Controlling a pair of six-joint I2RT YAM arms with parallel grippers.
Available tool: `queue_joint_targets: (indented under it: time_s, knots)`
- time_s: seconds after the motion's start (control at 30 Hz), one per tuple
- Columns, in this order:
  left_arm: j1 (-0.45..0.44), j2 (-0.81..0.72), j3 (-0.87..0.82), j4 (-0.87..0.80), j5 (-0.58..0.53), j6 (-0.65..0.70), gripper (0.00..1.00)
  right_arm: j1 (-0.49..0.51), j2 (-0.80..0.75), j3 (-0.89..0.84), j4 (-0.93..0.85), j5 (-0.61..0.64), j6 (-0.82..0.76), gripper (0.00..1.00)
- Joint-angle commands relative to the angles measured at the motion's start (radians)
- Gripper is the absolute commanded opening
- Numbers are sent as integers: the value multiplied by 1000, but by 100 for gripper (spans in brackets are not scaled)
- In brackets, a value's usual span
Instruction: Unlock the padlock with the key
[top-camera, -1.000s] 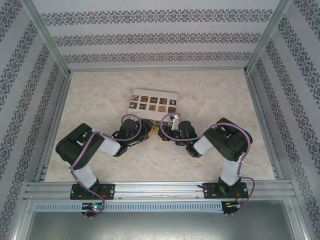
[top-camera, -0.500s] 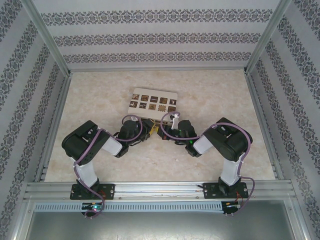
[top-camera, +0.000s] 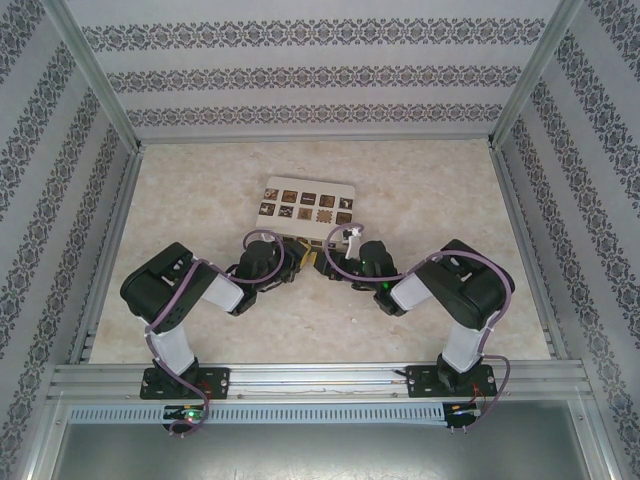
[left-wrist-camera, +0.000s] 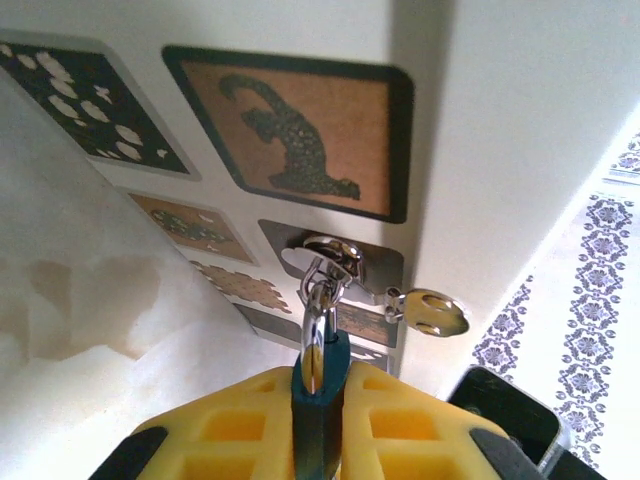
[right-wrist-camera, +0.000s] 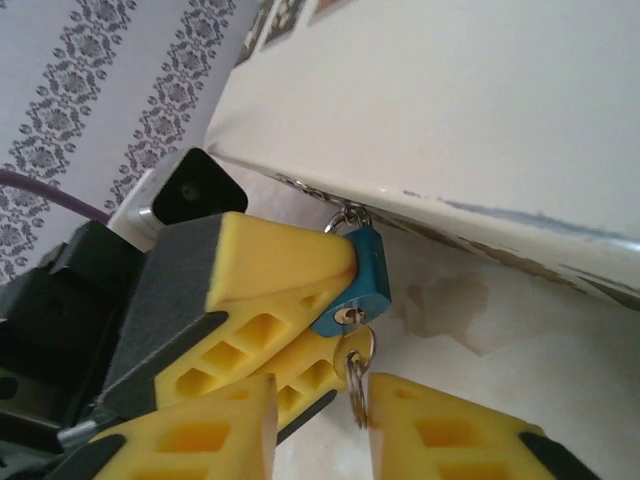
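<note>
Left wrist cam first: got the left gripper squeezed tight on the padlock, with yellow fingers pressed against both sides of the blue-teal body. Can see the silver shackle poking up out of the grip and hooked through a metal hasp on the front of the box. Also spotted a small shiny oval tab sticking out just right of that hasp.

Over on the right wrist cam, same padlock from lower down, held right under the box's top front edge. Looks like the key is stuck into the underside of the body, with a ring dangling off it. Got the right gripper spread partway and gripping nothing, ring hanging in the gap close to one finger. Can't tell if touching.

From the top cam: left arm and right arm both folded with elbows pushed outward, forearms angled inward, wrists nearly meeting at the box's near edge. Box lying flat on the table, dark patterned squares facing up. No way to see inside it.
</note>
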Motion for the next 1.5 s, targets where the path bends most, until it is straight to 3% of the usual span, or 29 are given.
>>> queue_joint_targets:
  time_s: [0.0, 0.33, 0.57, 0.8, 0.97, 1.2, 1.47]
  knots:
    - [-9, -45, -11, 9, -14, 11, 13, -12, -63, -41, 8, 30, -54, 34]
    - [-9, -161, -19, -112, 17, 19, 13, 17, -379, -149, -232, 157, -354, 43]
    - [-19, -264, -15, -232, 38, 8, 13, 144, -625, -59, -614, 318, -827, 51]
    - [-25, -342, 39, -384, 71, 28, 13, 228, -737, -50, -745, 472, -1329, 53]
    - [-28, -370, 76, -464, 85, 46, 13, 230, -757, -12, -859, 539, -1578, 56]
    - [-33, -373, 102, -495, 90, 33, 12, 228, -728, 23, -902, 502, -1736, 56]
    - [-35, -354, 120, -488, 107, 16, 13, 218, -616, 116, -915, 445, -1780, 47]
